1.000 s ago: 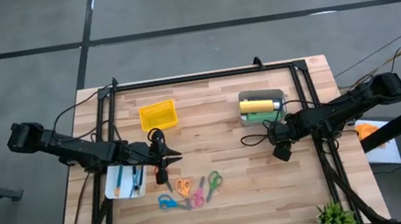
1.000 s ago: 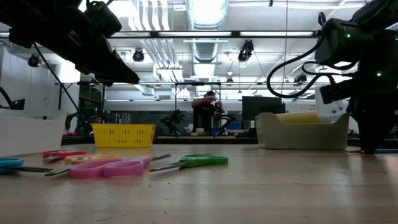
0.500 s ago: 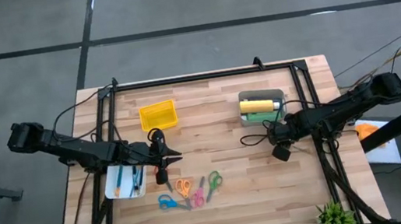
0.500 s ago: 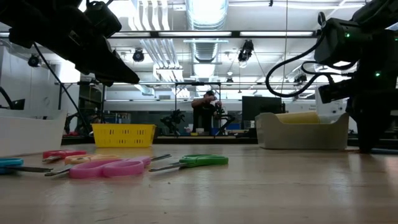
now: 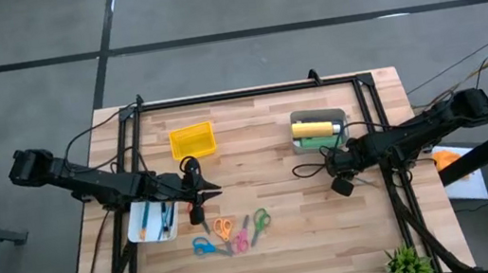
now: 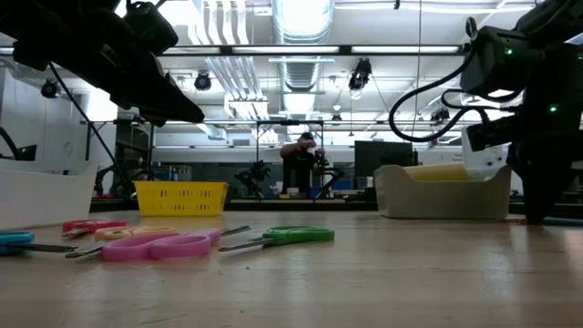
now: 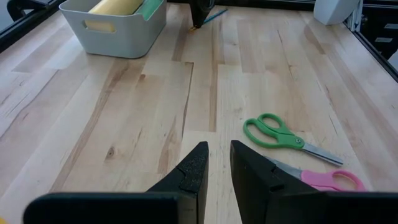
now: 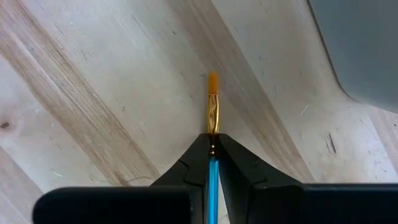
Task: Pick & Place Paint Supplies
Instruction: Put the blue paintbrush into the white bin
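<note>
On the left we see the white tray holding stick-like supplies, with the left gripper hovering just beside it; its fingers stand slightly apart with nothing between them, unchanged from a second ago. The yellow basket sits farther back, and the scissors lie on the wooden surface in front, untouched. Right of centre, the grey bin holds a yellow bottle. Just in front of it the right gripper is low at the surface. A second ago its fingers were apart; now they are clamped on a teal-shafted brush, whose orange tip points toward the bin.
</note>
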You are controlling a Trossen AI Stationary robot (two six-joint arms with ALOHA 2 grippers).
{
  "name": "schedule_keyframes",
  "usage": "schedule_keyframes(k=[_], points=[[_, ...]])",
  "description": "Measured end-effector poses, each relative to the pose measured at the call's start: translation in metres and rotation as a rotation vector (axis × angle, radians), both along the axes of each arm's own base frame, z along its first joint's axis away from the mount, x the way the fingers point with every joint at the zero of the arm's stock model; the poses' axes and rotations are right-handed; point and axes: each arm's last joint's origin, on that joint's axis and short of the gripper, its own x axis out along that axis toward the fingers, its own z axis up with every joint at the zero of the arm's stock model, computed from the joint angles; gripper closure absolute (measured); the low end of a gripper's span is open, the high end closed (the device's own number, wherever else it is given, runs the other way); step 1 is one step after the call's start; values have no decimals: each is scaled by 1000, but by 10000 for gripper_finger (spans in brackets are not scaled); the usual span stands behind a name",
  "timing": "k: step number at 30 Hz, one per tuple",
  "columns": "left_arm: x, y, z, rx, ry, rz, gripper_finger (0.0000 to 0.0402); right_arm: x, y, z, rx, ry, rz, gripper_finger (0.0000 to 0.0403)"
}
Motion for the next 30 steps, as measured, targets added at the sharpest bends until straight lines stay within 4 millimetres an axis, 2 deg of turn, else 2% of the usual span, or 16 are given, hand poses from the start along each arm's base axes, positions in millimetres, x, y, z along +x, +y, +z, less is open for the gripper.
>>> schedule_keyframes(k=[10,20,25,30], points=[[0,0,0,-2,0,1,331,11,1,14,5,-40,3,381],[0,0,0,-2,0,1,331,32,3,41,15,-155,15,381],[0,0,0,-1,0,1,331,49,5,57,28,-300,15,381],[0,0,0,-1,0,1,331,71,7,74,42,-552,41,381]])
